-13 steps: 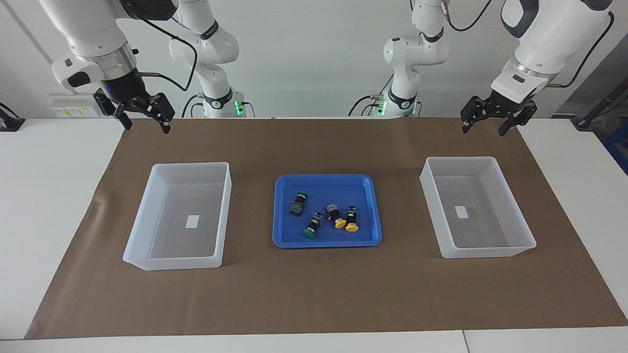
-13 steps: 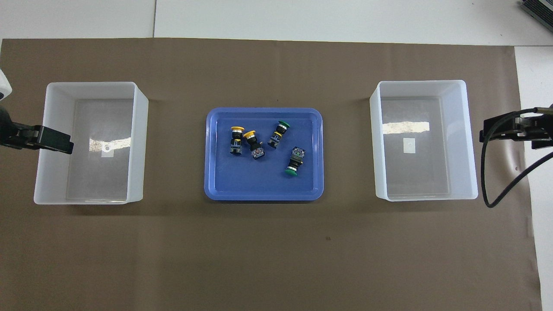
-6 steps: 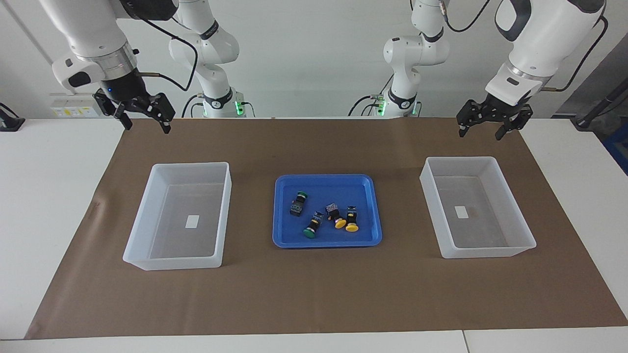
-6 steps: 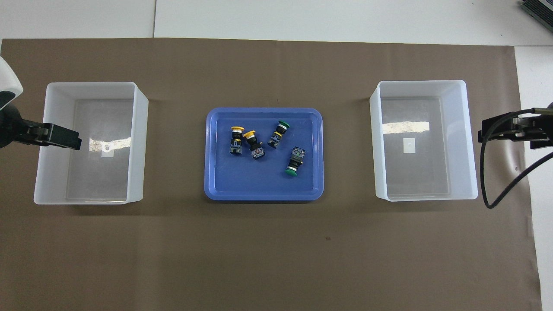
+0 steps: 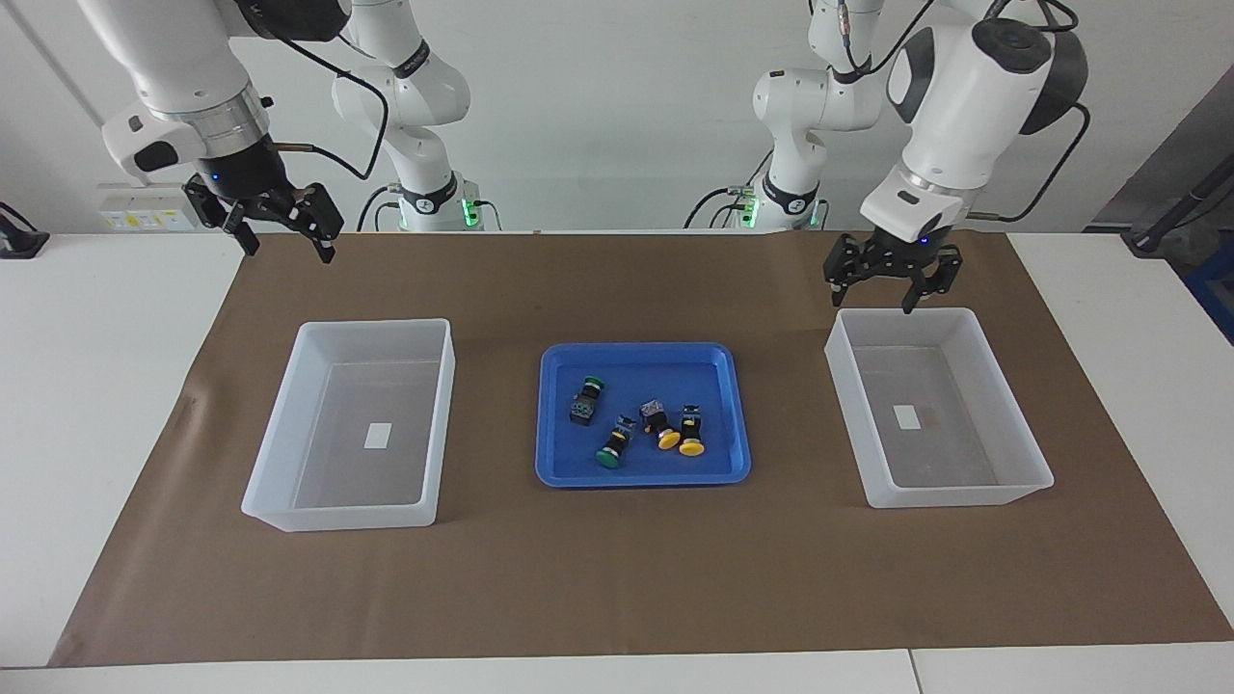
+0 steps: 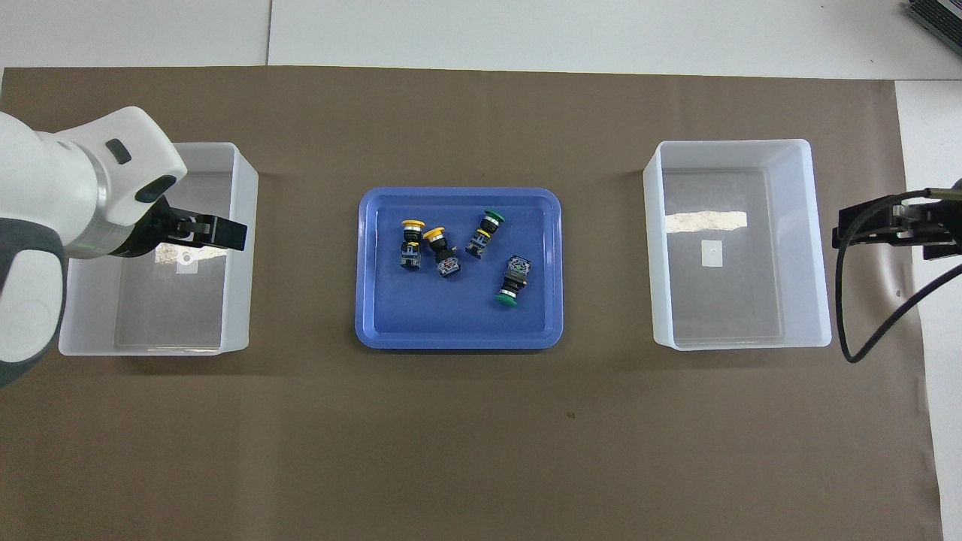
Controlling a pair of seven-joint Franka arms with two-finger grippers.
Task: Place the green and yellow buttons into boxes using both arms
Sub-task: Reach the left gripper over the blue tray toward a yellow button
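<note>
We see a white table [image 5: 96,386] covered by a brown paper sheet [image 5: 627,578], with a pale wall above it in the facing view. A shallow blue tray [image 5: 554,424] with rounded corners sits mid-sheet, and a clear-white plastic box with sloped walls stands at each end: one toward the left arm's end [image 5: 1003,424], one toward the right arm's end [image 5: 280,453]. Each has a small white label on its floor.

All four buttons lie in the tray. In the overhead view, taking the tray's centre as the dial, the two yellow buttons [image 6: 412,244] [image 6: 440,252] lie side by side around ten o'clock, one green button [image 6: 485,231] at one o'clock, and the other green button [image 6: 512,279] at four o'clock.

The facing view shows the left gripper [image 5: 892,289] hanging over the robot-side rim of its box, fingers spread wide and empty; the overhead view shows its white wrist and dark fingers. The right gripper [image 5: 284,231] hangs over the sheet's side edge, spread wide and empty; overhead it barely enters the frame.
</note>
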